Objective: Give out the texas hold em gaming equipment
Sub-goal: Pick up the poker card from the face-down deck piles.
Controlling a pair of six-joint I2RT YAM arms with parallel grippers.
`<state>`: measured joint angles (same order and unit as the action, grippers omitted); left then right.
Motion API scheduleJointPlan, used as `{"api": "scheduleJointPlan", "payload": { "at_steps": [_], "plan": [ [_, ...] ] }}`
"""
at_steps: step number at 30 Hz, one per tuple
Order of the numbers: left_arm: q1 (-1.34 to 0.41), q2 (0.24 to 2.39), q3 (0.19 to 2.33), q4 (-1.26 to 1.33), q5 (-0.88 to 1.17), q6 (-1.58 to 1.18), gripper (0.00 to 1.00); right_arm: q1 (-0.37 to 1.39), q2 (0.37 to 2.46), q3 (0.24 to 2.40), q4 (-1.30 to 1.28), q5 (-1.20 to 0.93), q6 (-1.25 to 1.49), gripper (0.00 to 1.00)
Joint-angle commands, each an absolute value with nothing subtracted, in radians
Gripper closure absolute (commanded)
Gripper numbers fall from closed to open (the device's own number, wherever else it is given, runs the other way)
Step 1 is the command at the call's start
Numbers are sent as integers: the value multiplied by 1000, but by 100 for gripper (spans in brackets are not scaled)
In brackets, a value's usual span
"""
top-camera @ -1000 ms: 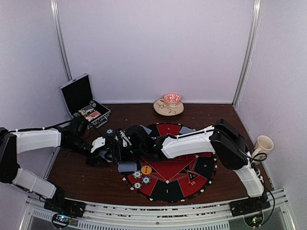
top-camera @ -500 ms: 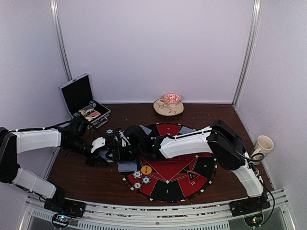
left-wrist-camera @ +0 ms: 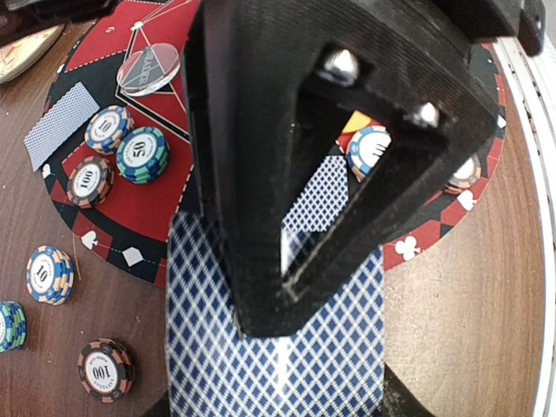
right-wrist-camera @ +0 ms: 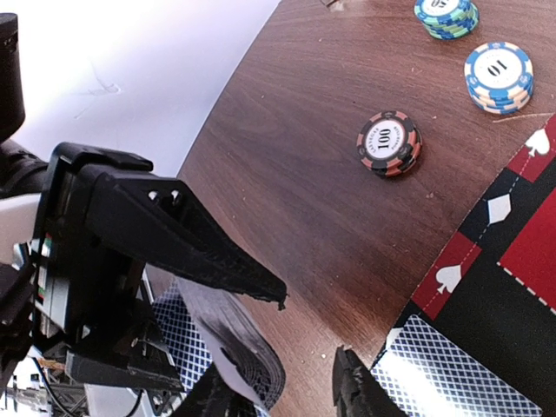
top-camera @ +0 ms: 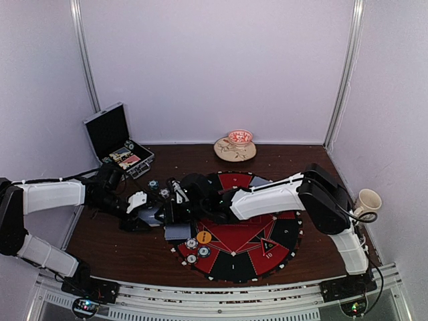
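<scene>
The left gripper clamps the deck of cards just left of the round mat, while the right gripper straddles a card curling off it, grip unclear, with chip stacks on the table just beyond.

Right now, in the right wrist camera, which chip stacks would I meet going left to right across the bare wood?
dark 100 stack with salmon edge stripes → green-and-blue stack at the top edge → blue-and-white 10 stack
</scene>
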<state>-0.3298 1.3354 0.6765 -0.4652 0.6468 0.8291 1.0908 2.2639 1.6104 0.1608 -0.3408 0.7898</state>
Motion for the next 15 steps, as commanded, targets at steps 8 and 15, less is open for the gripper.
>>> {"api": "scheduleJointPlan", "payload": {
  "at_steps": [8,15],
  "plan": [
    [-326,1333,680,-448,685,841,48,1074,2195,1573,192,-391,790,83],
    [-326,1335,680,-448,684,841,48,1075,2149,1542,199,-390,781,99]
  ]
}}
